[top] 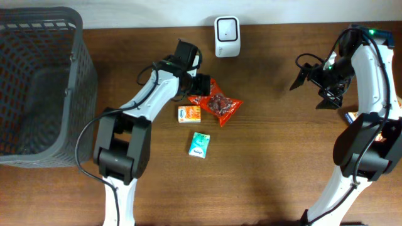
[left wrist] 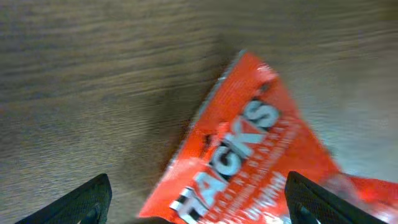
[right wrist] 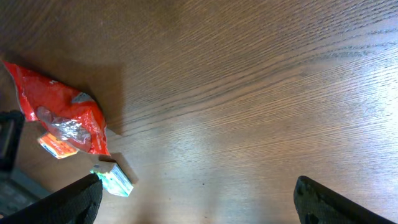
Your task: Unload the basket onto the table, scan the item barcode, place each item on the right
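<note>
A red snack bag (top: 221,105) lies flat on the wooden table, just below the white barcode scanner (top: 226,28) at the back edge. My left gripper (top: 201,86) hangs over the bag's left end. In the left wrist view the bag (left wrist: 249,149) fills the space between the jaws of the left gripper (left wrist: 199,208), which stand wide apart and open; the left fingertip (left wrist: 87,200) is clear of it. My right gripper (top: 309,88) is open in the air at the right, empty (right wrist: 199,205), with the red bag (right wrist: 62,112) far to its left.
A small orange box (top: 189,113) and a teal box (top: 199,145) lie in front of the bag. A dark mesh basket (top: 75,75) stands at the left. Bare wood lies between the bag and the right arm.
</note>
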You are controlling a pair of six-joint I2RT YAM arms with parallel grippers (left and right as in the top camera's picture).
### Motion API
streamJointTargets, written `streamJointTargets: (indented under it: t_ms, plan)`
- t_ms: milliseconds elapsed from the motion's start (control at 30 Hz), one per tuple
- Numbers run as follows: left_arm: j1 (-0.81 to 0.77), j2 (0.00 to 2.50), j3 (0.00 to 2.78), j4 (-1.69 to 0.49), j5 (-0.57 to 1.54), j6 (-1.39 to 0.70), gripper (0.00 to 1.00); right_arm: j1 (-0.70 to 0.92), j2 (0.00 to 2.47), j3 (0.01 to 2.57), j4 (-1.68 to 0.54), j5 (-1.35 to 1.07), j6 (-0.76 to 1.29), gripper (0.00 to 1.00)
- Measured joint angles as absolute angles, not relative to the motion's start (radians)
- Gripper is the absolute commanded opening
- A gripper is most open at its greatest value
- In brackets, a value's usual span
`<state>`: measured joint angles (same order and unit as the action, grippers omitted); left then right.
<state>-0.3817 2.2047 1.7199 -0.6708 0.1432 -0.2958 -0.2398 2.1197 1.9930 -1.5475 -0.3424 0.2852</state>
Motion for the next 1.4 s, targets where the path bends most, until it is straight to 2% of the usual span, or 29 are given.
streamJointTargets:
  t_ms: [167,367,533,600,667,700,867,1000,1033,1100,1167,1400]
  plan:
    - [-0.381,2.206,1.715,-0.686,0.105,-0.296,0.88,-0.24,2.12,1.993,-1.547,-0.342,0.285,0.98]
    - [-0.388,2.206,1.667,-0.69,0.156,-0.296,0.87,-0.24,2.12,1.993,-1.547,-0.342,0.285,0.98]
    - [-0.393,2.206,1.639,-0.646,0.188,-0.297,0.84,-0.24,2.12,1.993,-1.547,-0.342,0.285,0.98]
    - [-0.397,2.206,1.632,-0.627,0.211,-0.297,0.77,-0.24,2.12,1.993,-1.547,-0.342,0.285,0.98]
    - [-0.4,2.206,1.626,-0.607,0.236,-0.299,0.76,-0.24,2.12,1.993,-1.547,-0.342,0.285,0.98]
    - [-0.4,2.206,1.625,-0.599,0.242,-0.3,0.74,-0.24,2.12,1.993,-1.547,-0.342,0.284,0.98]
    - [-0.403,2.206,1.622,-0.55,0.279,-0.299,0.42,-0.24,2.12,1.993,-1.547,-0.342,0.285,0.98]
    - [-0.403,2.206,1.621,-0.54,0.308,-0.303,0.41,-0.24,2.12,1.993,-1.461,-0.342,0.293,0.98]
    - [-0.404,2.206,1.621,-0.54,0.311,-0.303,0.38,-0.24,2.12,1.993,-1.435,-0.342,0.293,0.98]
    - [-0.405,2.206,1.62,-0.54,0.316,-0.304,0.22,-0.24,2.12,1.993,-1.404,-0.342,0.295,0.98]
    - [-0.405,2.206,1.619,-0.537,0.319,-0.302,0.0,-0.24,2.12,1.993,-1.398,-0.342,0.296,0.98]
    - [-0.406,2.206,1.617,-0.533,0.319,-0.303,0.0,-0.24,2.12,1.993,-1.388,-0.362,0.303,0.98]
